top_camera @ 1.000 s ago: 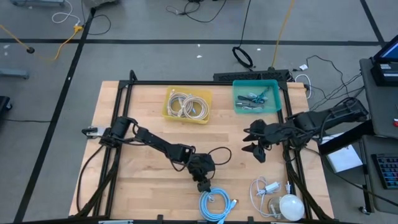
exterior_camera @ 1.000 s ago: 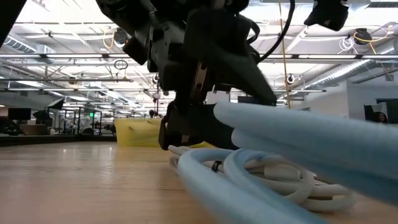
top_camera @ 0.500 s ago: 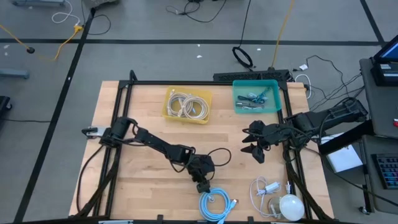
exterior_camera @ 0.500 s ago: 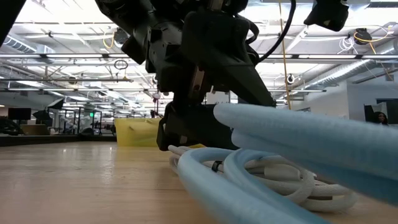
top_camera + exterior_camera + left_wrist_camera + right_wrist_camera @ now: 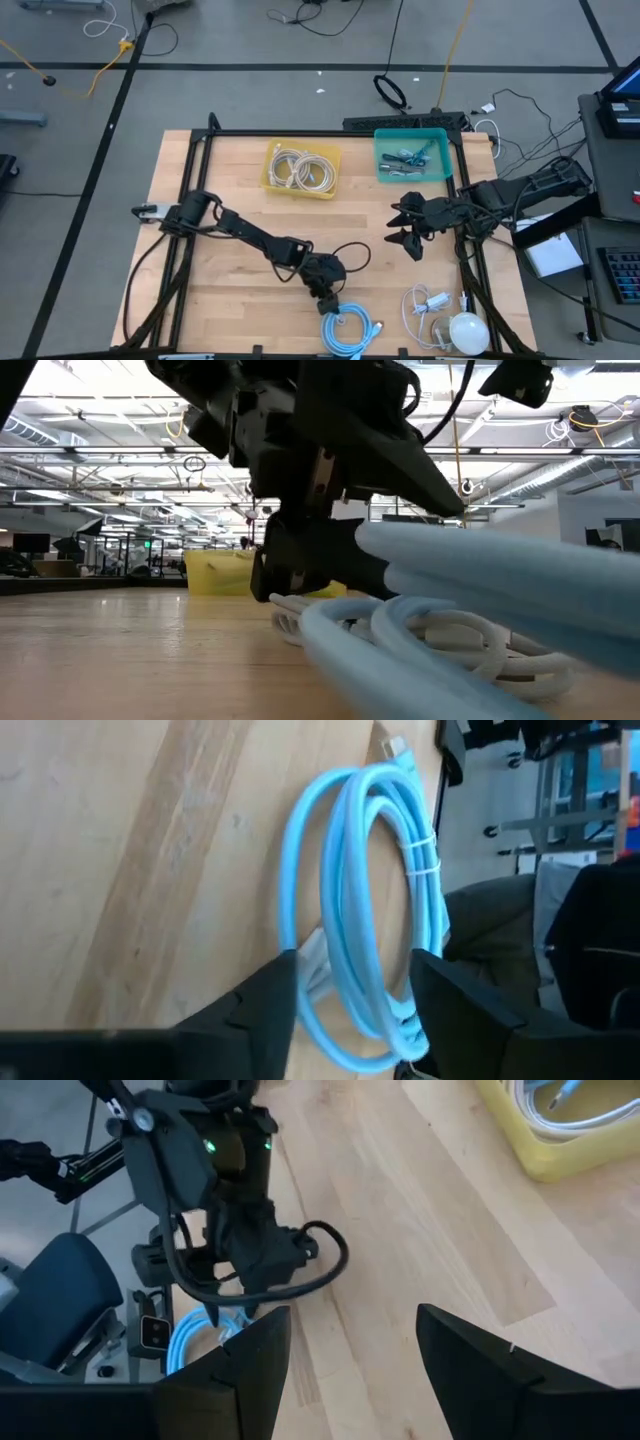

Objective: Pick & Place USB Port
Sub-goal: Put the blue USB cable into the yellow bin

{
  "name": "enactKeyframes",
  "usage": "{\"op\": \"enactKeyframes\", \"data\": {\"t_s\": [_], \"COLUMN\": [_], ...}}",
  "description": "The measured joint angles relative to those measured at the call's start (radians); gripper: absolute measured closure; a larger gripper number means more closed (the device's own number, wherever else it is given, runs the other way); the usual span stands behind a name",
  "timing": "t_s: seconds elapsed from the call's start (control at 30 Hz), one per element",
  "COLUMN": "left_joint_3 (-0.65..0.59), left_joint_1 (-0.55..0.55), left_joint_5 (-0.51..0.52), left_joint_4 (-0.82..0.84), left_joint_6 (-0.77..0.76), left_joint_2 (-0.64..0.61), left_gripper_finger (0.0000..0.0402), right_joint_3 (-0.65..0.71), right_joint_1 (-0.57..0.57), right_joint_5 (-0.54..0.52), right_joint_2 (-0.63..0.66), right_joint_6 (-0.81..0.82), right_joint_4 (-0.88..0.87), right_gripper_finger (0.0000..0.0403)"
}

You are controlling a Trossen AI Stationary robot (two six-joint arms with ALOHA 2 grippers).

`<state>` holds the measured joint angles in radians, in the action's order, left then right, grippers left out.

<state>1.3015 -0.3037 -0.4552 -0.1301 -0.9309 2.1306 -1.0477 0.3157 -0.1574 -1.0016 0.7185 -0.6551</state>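
Jaws of the left gripper (image 5: 348,985) spread wide, straddling the near arc of the blue cable coil (image 5: 365,900), nothing pinched between them yet. Coiled flat on the counter (image 5: 230,180) at its front edge, bound by a small white tie, long axis of the loop running straight away from the wrist, so the strands cross the gap between the two fingers. Directly under and just ahead of the left gripper (image 5: 322,296) in the high view, with the coil (image 5: 349,330) touching or nearly touching its tip (contact itself not clear from any view). Low at counter height in the low view too, dark gripper body hanging right behind the pale blue loops (image 5: 420,640).

Clearly the nearer arm: right gripper (image 5: 412,228) well apart from the coil, up beyond it toward the teal bin (image 5: 411,155), hovering above bare wood, jaws held wide and empty. Yellow bin (image 5: 302,168) of white cables farther from the coil again, at the back of the counter. White cable and round white object (image 5: 467,332) just to the right of the coil.

Likely need: a short drop and a squeeze across the bundled strands.
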Motion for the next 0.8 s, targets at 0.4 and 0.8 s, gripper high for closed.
{"op": "enactKeyframes", "data": {"t_s": [0.4, 0.8], "left_joint_3": [0.004, -0.002], "left_joint_1": [-0.008, 0.025], "left_joint_5": [-0.070, -0.094], "left_joint_4": [-0.142, -0.158], "left_joint_6": [-0.076, -0.087], "left_joint_2": [0.066, 0.020], "left_gripper_finger": [0.0388, 0.0395], "right_joint_3": [0.000, 0.000], "right_joint_1": [0.000, 0.000], "right_joint_5": [0.001, -0.003], "right_joint_2": [0.000, 0.000], "right_joint_6": [0.004, -0.001], "right_joint_4": [0.022, 0.038], "right_gripper_finger": [0.0193, 0.0193]}}
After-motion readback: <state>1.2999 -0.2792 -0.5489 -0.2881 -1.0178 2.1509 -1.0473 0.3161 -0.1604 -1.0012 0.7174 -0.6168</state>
